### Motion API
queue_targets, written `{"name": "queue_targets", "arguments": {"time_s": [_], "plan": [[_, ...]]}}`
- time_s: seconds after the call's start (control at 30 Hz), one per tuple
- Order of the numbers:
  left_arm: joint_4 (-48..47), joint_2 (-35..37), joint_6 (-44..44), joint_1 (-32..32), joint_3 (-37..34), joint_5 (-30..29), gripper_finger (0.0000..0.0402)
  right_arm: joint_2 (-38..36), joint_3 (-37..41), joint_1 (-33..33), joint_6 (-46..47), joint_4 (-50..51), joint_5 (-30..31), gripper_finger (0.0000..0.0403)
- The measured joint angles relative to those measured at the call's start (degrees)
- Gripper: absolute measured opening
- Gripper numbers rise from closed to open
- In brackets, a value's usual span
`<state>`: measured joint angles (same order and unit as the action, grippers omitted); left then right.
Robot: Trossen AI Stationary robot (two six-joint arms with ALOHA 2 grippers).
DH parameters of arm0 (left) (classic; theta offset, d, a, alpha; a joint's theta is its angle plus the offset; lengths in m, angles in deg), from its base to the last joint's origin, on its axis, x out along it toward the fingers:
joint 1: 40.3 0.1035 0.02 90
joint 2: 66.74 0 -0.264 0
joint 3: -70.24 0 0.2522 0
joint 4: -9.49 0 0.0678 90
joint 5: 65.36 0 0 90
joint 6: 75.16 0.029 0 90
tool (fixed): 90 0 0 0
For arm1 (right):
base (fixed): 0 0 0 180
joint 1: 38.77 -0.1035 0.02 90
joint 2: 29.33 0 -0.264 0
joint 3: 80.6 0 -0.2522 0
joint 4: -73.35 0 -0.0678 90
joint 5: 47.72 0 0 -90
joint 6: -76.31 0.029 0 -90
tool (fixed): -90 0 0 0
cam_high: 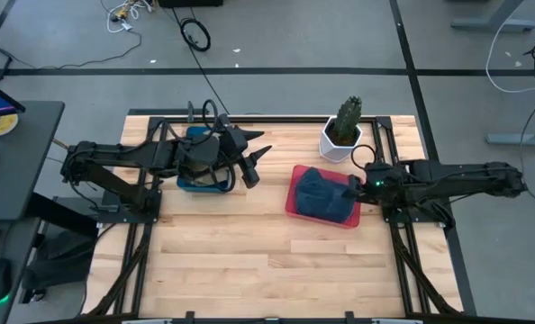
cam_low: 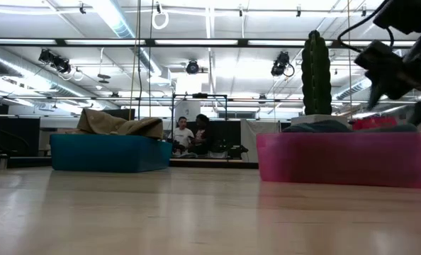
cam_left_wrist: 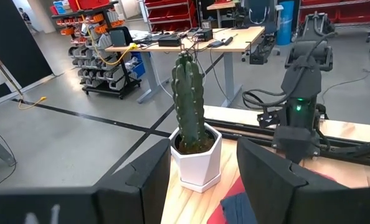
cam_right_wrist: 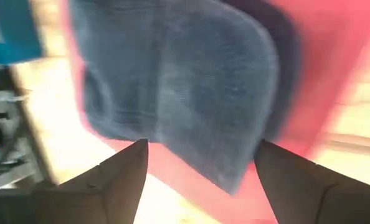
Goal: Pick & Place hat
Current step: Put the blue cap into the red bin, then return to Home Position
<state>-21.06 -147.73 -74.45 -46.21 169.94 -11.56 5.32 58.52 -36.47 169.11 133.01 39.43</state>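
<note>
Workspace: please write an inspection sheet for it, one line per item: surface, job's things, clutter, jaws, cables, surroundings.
Surface: wooden table, bare at the front.
Job's things: blue hat lies in the red bin; teal bin holds a tan cloth.
Clutter: potted cactus beside the red bin.
Jaws: right gripper over the red bin's edge, jaws open, hat not gripped; left gripper beside the teal bin, jaws apart, empty.
Cables: black loop and white cable on the floor.
Surroundings: two people far behind the table.
</note>
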Motion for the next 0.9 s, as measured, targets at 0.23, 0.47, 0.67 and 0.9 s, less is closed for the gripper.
{"name": "queue_targets", "arguments": {"time_s": [0.23,0.47,0.67,0.9], "plan": [[-1.62,0.0,0.0,0.0,-0.08,-0.01,0.0188,0.38,-4.49,-0.21,0.7,2.51,0.77,0.0268],[-1.6,-0.02,0.02,0.0,-0.12,-0.01,0.0188,1.43,-7.37,-0.07,0.33,6.58,-0.82,0.0236],[-1.5,-0.61,0.51,0.0,-0.17,0.0,0.0188,4.5,-7.65,0.35,-2.16,6.74,-1.61,0.0204],[-1.44,-1.29,0.65,-0.04,-0.23,0.01,0.0188,5.64,-10.57,0.33,-4.68,6.81,-0.68,0.0167]]}}
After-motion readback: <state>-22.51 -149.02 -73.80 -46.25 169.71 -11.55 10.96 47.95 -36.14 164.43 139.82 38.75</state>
